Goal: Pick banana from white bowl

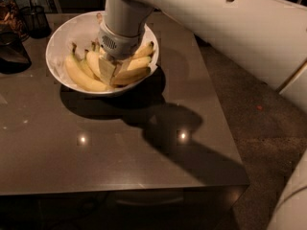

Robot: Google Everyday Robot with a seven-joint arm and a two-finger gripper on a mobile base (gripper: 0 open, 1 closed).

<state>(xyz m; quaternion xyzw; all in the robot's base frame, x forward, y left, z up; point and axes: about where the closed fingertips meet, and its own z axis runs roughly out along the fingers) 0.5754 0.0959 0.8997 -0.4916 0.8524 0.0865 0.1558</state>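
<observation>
Bananas (82,78) lie fanned in the white bowl (56,41) at the far left of the surface (96,157). The gripper (112,71) reaches straight down among them to take one; whether it has closed cannot be told.

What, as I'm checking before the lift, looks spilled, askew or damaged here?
Nothing stands out. The bananas lie inside the white bowl, which sits upright on the table; the tool is down among them.
</observation>
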